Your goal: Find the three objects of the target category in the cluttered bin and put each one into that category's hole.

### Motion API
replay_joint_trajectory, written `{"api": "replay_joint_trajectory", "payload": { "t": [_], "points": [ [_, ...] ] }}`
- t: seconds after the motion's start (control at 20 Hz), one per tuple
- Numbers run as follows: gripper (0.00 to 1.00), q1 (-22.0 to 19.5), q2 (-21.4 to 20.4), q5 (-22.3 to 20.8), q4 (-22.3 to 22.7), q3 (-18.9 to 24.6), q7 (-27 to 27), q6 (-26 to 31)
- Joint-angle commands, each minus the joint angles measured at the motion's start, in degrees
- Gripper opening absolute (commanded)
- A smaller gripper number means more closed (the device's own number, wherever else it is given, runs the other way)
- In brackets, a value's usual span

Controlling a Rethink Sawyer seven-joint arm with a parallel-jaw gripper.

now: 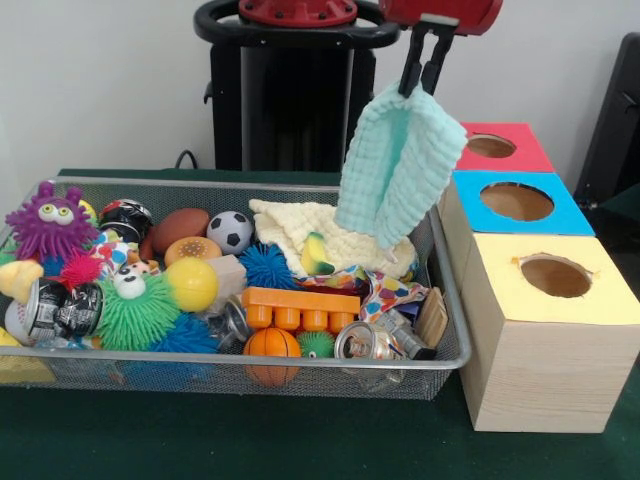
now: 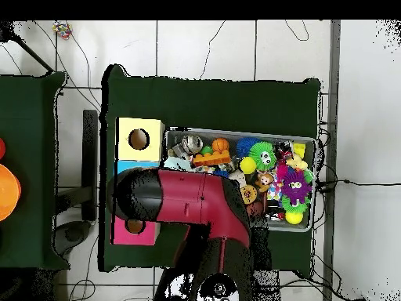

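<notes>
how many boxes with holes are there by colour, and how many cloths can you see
red-topped box: 1
blue-topped box: 1
yellow-topped box: 1
mint cloth, hanging from the gripper: 1
pale yellow cloth in the bin: 1
patterned cloth in the bin: 1
total: 3 boxes and 3 cloths, 6 things
</notes>
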Motion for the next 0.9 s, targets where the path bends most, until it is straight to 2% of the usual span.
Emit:
{"api": "replay_joint_trajectory", "payload": {
  "t": [0.05,0.25,0.4,0.9],
  "points": [
    [0.0,1.8,2.4,-1.5,-2.0,-1.7,14.3,3.4],
    [0.0,2.2,2.6,-0.3,-2.0,-1.6,14.0,3.3],
    [0.0,4.3,3.2,-0.4,-3.3,-2.8,15.8,4.3],
    [0.0,9.0,9.2,2.7,-6.9,-3.4,20.7,2.4]
  ]
}}
